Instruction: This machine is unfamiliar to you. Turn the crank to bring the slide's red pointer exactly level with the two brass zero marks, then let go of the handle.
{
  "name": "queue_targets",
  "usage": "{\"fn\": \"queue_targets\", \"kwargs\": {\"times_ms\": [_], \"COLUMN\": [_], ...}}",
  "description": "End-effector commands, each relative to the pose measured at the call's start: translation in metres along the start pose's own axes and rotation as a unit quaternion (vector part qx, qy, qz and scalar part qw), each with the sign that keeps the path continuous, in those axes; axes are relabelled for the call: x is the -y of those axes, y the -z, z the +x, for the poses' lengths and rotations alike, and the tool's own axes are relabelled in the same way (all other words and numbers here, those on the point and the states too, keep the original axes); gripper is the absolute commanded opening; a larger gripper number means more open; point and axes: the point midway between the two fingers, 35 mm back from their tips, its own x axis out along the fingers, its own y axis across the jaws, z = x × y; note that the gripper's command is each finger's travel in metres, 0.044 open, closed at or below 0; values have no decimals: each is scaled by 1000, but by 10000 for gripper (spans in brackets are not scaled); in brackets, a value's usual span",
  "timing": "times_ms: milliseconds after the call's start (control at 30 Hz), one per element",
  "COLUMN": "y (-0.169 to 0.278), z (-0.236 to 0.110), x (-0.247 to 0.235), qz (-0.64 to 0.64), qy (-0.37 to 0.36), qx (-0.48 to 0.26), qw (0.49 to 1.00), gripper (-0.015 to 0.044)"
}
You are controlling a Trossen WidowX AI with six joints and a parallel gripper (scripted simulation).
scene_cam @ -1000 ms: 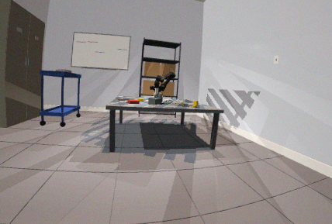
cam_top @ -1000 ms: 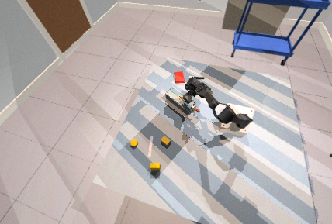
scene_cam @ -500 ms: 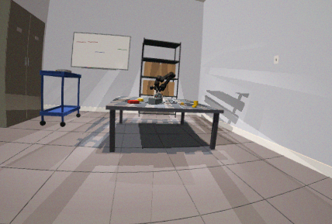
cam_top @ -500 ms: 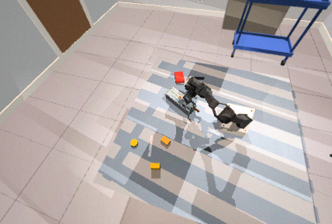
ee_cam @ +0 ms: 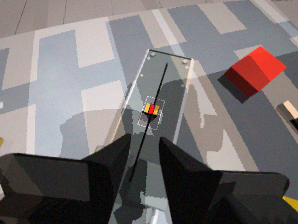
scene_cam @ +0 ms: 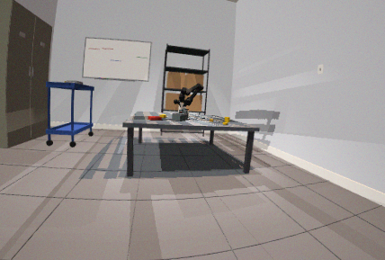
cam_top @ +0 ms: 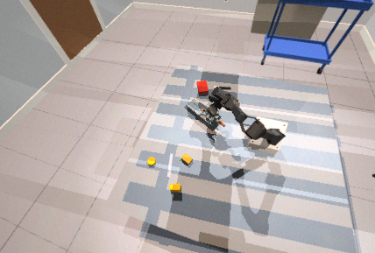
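The machine (cam_top: pixel 199 112) (ee_cam: pixel 167 75) (scene_cam: pixel 178 116) is a long grey plate with a black screw rod running down its middle. Its small slide (ee_cam: pixel 151 109) carries a red pointer that sits between two brass marks, about level with them. My gripper (ee_cam: pixel 145 144) (cam_top: pixel 213 112) hangs over the near end of the machine, one finger on each side of the rod. The fingers stand partly apart, and I see nothing between them but the rod below. The crank handle is hidden under my fingers.
A red block (cam_top: pixel 202 87) (ee_cam: pixel 255 70) lies beside the machine's far end. Three yellow pieces (cam_top: pixel 151 161) (cam_top: pixel 187 158) (cam_top: pixel 175 186) lie further out on the table. A blue cart (cam_top: pixel 307 15) (scene_cam: pixel 69 110) and a black shelf (scene_cam: pixel 185 78) stand off the table.
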Motion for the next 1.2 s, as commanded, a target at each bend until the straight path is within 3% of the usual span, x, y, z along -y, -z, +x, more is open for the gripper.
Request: {"fn": "queue_targets", "kwargs": {"times_ms": [0, 267, 333, 900, 1167], "y": [0, 0, 0, 0, 0], "z": [0, 0, 0, 0, 0], "x": [0, 0, 0, 0, 0], "qz": [0, 0, 0, 0, 0], "qy": [1, 1, 1, 1, 0], "qx": [0, 0, 0, 0, 0], "qw": [1000, 1000, 1000, 1000, 1000], "gripper": [210, 420, 440, 0, 0]}}
